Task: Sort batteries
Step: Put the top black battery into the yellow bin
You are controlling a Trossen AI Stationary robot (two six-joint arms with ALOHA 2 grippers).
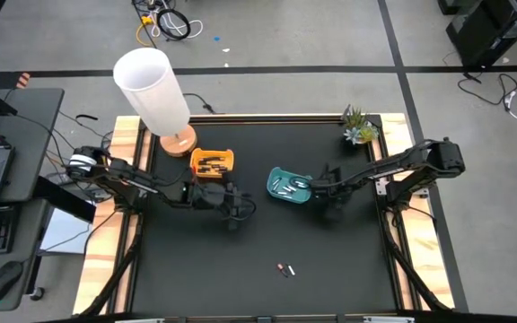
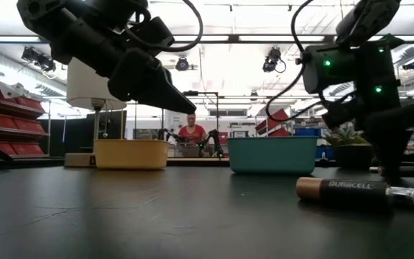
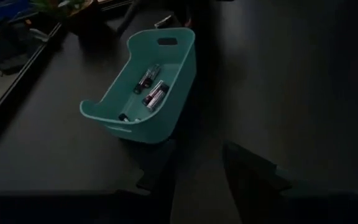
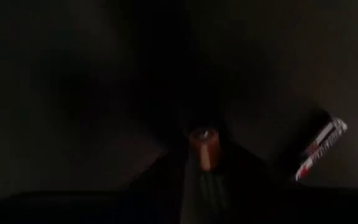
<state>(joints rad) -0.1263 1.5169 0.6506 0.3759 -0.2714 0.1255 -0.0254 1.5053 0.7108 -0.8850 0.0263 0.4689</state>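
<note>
1. My right gripper [image 1: 334, 213]: beside the teal tray [image 1: 287, 196], clamped on a copper-tipped battery [image 4: 202, 144].
2. My left gripper [image 1: 233, 215]: waiting by the orange tray [image 1: 226, 168], fingers apart.
3. Loose batteries [image 1: 284, 269]: table front.
4. Handling: keep mine level; it belongs with the orange tray's dark cells.

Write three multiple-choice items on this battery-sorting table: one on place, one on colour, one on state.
1. Where do the two loose batteries lie?
A. in an orange tray
B. on the black tabletop, apart from both trays
C. under a lamp

2. What colour is the plastic tray beside the right tool?
A. teal
B. red
C. white

3. The right tool is:
A. open and empty
B. shut on a copper-ended battery
C. out of view

Key:
1. B, the high view shows them on bare tabletop.
2. A, the tray is plainly teal.
3. B, the right wrist view shows the battery between its fingers.
</note>
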